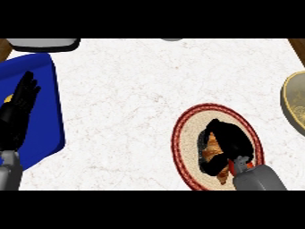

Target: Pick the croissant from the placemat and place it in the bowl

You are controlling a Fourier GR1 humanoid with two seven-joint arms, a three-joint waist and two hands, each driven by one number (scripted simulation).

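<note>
A golden-brown croissant (212,147) lies on a round woven placemat (188,134) with a dark red rim, at the lower right of the counter. My right hand (230,139) is over it, fingers and thumb curled round the pastry, hiding most of it. The bowl (298,105), olive-gold with a patterned inside, stands at the right edge, partly cut off by the view. My left hand (14,114) rests open at the left edge, fingers up, over a blue tray.
A blue tray (46,89) fills the left side, with something yellow (8,98) showing behind my left hand. A white-grey object (44,44) sits at the back left. Wooden floor shows past the counter's far corners.
</note>
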